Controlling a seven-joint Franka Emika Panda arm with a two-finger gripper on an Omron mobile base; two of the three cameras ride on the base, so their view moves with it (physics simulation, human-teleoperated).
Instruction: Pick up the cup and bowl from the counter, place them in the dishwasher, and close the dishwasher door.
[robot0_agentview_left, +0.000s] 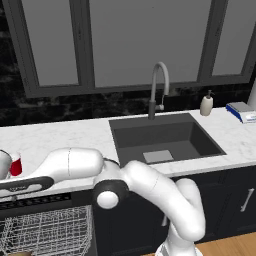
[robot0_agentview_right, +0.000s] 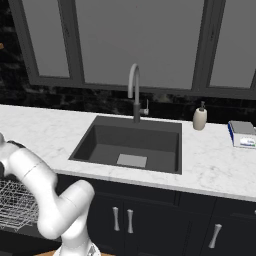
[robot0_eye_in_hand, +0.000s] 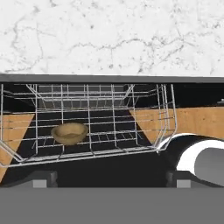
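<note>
White wire fills the near ground: the dishwasher (robot0_eye_in_hand: 87, 118) stands open below the desk (robot0_eye_in_hand: 109, 35), its rack pulled out, and the hand view looks down through the wires. The bowl (robot0_eye_in_hand: 69, 132), tan and wood-like, sits upright inside the rack toward its left side as that view shows it, with wooden floor visible beneath on both sides. The tool (robot0_eye_in_hand: 111, 177) shows as two small dark fingertips (robot0_eye_in_hand: 41, 178) at the bottom of the hand view, set well apart with nothing between them, so it is spread wide and empty.

In the left base view the white arm reaches out to the left, low over the front edge of the desk, above the rack and the black vented control strip (robot0_agentview_left: 35, 201). Just beyond the arm, at the far left of the desk, the cup (robot0_agentview_left: 16, 166) stands upright, red with a white rim, partly hidden by the arm.

Further along, a dark rectangular sink (robot0_agentview_left: 165, 140) is set into the marble-patterned desk, with a pale square at its bottom. A grey curved faucet (robot0_agentview_left: 158, 87) rises behind it. To the right of the faucet stands a white soap dispenser bottle (robot0_agentview_left: 206, 104), and beyond that, near the right edge, lies a blue and white flat object (robot0_agentview_left: 242, 111). Dark cabinets (robot0_agentview_right: 165, 220) with pale handles run under the desk. Behind everything, grey-framed windows (robot0_agentview_left: 145, 40) sit above a black marbled wall.
</note>
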